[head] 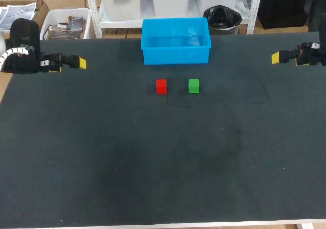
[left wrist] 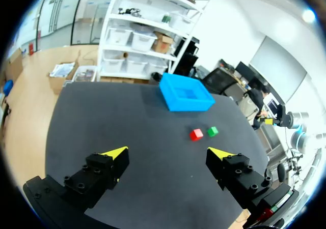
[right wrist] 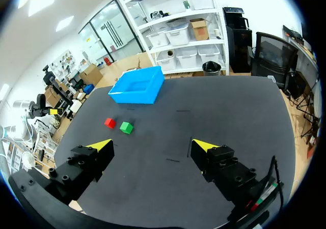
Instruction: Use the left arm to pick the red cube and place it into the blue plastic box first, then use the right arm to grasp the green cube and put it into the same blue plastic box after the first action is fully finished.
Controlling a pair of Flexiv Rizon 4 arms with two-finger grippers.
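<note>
Up front, a broad stretch of dark counter [head: 153,178] runs out from the robot's side. Farther out, near the middle, the red cube [head: 161,86] and the green cube [head: 193,86] sit side by side on the counter, close but not touching, the red one to the left and the green one to the right. Slightly beyond their line, the two arms hang over opposite sides of the counter: the left claw [left wrist: 168,155] over the left edge, the right claw [right wrist: 153,145] over the right edge, each well apart from both cubes and pointing in toward the middle. Seen from each wrist, the claw's yellow-tipped fingers [left wrist: 117,151] stand spread wide, gripping nothing, with the cubes lying well ahead of them and the box behind those. Farthest off, the blue plastic box [head: 175,55] stands at the counter's far edge, open side up, just beyond the two cubes, which both rest outside it.
</note>
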